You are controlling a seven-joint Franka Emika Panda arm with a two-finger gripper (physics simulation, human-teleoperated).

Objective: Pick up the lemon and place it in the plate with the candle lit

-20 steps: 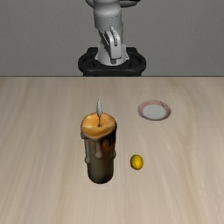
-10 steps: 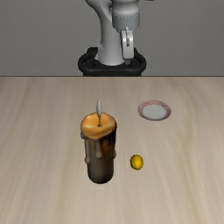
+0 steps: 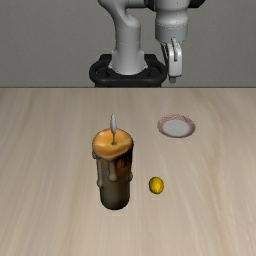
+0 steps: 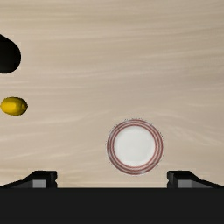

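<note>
Claw (image 3: 174, 62) swung toward ext. view's right, above plate (image 3: 176, 126); fingers spread, empty. Lemon (image 3: 156, 185) unmoved.

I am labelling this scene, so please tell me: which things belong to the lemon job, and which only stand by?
Belong to the job: lemon, plate (nothing in it yet), open gripper.
Only standing by: candle, apart from the plate; table.
</note>
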